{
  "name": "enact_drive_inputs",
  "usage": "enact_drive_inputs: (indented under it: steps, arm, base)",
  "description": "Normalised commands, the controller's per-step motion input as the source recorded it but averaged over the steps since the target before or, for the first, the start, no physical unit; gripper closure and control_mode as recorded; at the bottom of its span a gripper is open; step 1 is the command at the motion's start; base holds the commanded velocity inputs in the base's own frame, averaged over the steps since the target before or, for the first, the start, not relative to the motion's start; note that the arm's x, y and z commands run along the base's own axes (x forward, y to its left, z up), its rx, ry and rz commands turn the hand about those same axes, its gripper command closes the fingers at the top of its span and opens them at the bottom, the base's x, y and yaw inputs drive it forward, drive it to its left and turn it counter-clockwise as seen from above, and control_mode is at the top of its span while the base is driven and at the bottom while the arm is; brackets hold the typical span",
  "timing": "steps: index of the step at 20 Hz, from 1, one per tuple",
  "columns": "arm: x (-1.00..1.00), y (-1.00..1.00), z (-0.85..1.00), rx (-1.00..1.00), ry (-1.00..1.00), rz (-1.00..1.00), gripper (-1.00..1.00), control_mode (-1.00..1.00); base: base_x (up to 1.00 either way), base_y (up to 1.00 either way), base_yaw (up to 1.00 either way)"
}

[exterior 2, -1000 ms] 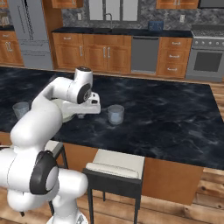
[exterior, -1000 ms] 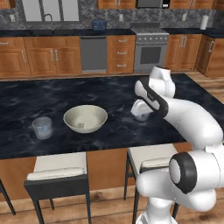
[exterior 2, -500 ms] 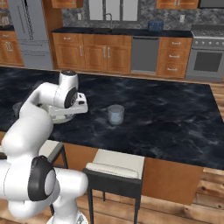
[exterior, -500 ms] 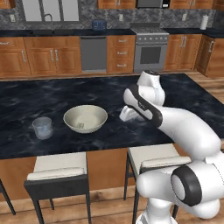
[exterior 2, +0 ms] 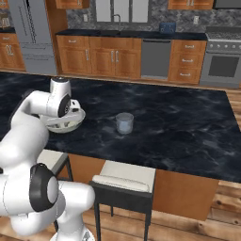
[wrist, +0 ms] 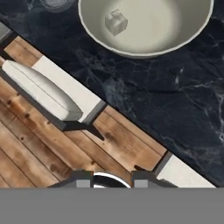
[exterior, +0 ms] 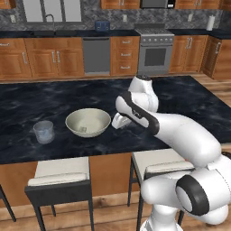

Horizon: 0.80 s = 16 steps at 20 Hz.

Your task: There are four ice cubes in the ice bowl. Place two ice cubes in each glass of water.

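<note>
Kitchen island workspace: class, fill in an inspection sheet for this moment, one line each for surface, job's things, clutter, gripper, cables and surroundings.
Surface: dark marbled counter.
Job's things: cream bowl near the front edge, with one ice cube visible inside; one glass stands left of the bowl, apart from it; the other glass stands to the bowl's right. Whether either glass holds ice cannot be told.
Clutter: nothing seen.
Gripper: the gripper is low beside the bowl's right rim; whether open or shut cannot be told, and nothing is seen between its tips.
Cables: nothing seen.
Surroundings: two stools at the counter, wooden cabinets, oven, fridge, plank floor.
</note>
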Motion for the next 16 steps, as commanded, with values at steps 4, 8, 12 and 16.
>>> enact_drive_inputs:
  steps: [4, 8, 12, 16]
  arm:
    - [0.0, 0.13, 0.0, 0.01, 0.0, 0.1, -1.0, -1.0]
    - [0.09, 0.08, 0.04, 0.05, 0.0, 0.11, -1.0, -1.0]
    - [0.16, 0.05, 0.11, 0.08, -0.01, 0.12, -1.0, -1.0]
    - [0.21, 0.08, 0.1, 0.08, -0.01, 0.12, -1.0, -1.0]
  base:
    - [0.0, 0.0, 0.0]
    - [0.0, 0.0, 0.0]
    - [0.0, 0.0, 0.0]
    - [0.0, 0.0, 0.0]
